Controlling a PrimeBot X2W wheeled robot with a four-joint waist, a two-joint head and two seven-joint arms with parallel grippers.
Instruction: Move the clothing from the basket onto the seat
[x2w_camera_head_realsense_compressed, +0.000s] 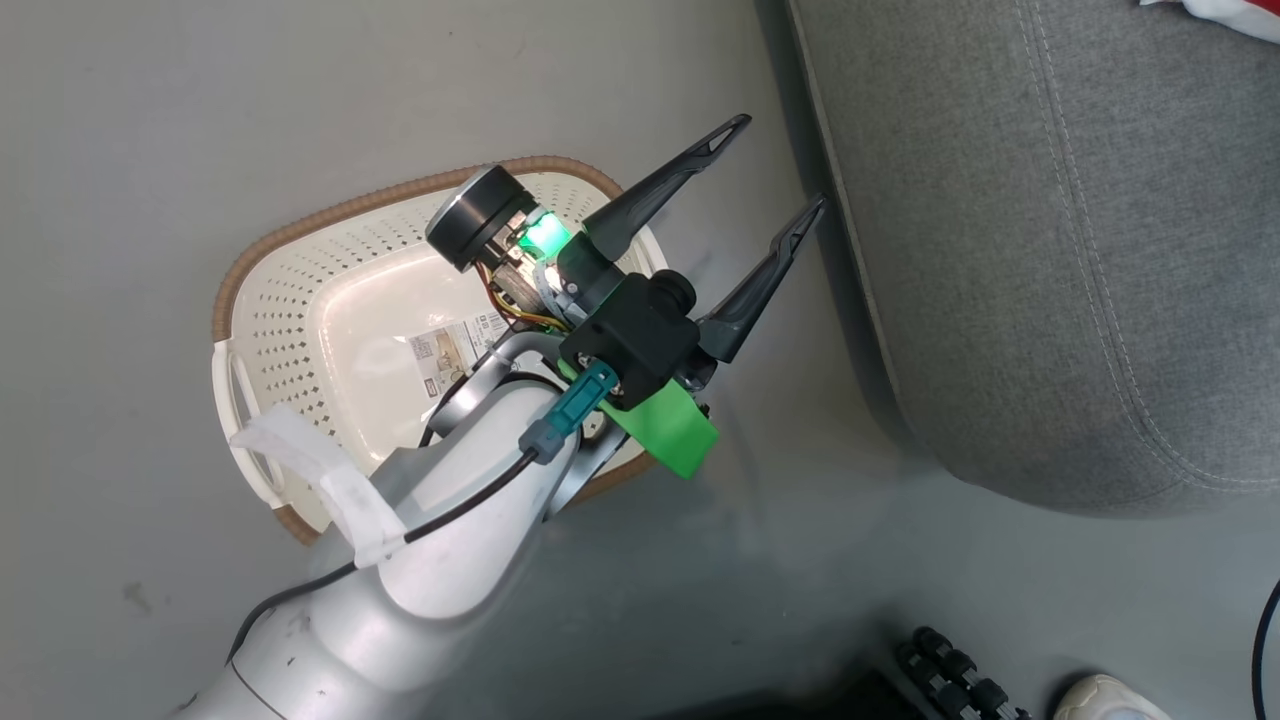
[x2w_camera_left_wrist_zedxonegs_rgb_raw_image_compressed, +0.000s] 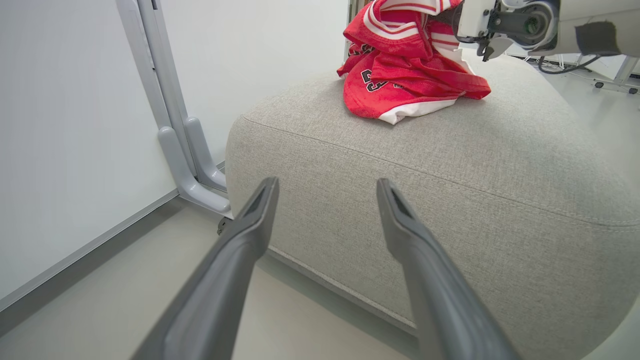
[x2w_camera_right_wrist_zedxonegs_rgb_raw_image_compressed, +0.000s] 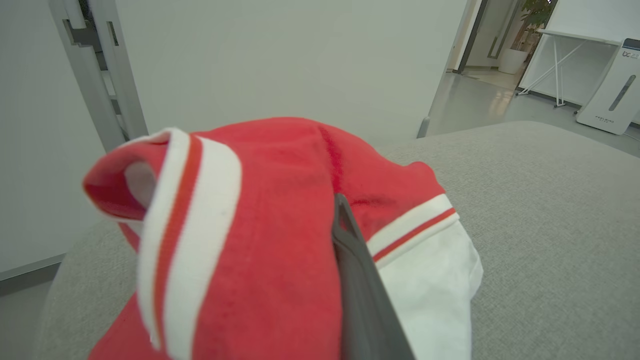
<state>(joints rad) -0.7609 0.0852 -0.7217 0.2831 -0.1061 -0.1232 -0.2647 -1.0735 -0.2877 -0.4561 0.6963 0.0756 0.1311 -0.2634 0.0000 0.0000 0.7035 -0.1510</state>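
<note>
Clothing (x2w_camera_left_wrist_zedxonegs_rgb_raw_image_compressed: 405, 75) lies in a crumpled red heap on top of the seat (x2w_camera_left_wrist_zedxonegs_rgb_raw_image_compressed: 450, 165), toward its far end in the left wrist view, with white-and-red striped trim, a white hem and dark lettering on one fold. Its upper folds rise to the right claw (x2w_camera_right_wrist_zedxonegs_rgb_raw_image_compressed: 341, 206), which is closed on the cloth. In the right wrist view red fabric with a striped band wraps round the dark fingers (x2w_camera_right_wrist_zedxonegs_rgb_raw_image_compressed: 362, 285), and a white part hangs beside them over the grey cushion. In the head view a sliver of red and white shows on the seat at the picture's top right corner. The basket (x2w_camera_head_realsense_compressed: 330, 215) stands on the floor (x2w_camera_head_realsense_compressed: 120, 200) near the seat and apart from it, with a sticker (x2w_camera_head_realsense_compressed: 450, 350) showing on its bottom. The left claw (x2w_camera_head_realsense_compressed: 782, 160) reaches from over the basket across the strip of floor, jaws wide and holding nothing, its fingertips pointing at the seat's side, close to it but apart. Its wrist carries a green tab (x2w_camera_head_realsense_compressed: 670, 430). Beside the seat in the left wrist view, grey posts (x2w_camera_left_wrist_zedxonegs_rgb_raw_image_compressed: 185, 165) stand against a white wall (x2w_camera_left_wrist_zedxonegs_rgb_raw_image_compressed: 65, 125). A pale shoe toe (x2w_camera_head_realsense_compressed: 1105, 700) shows at the head view's lower right.
</note>
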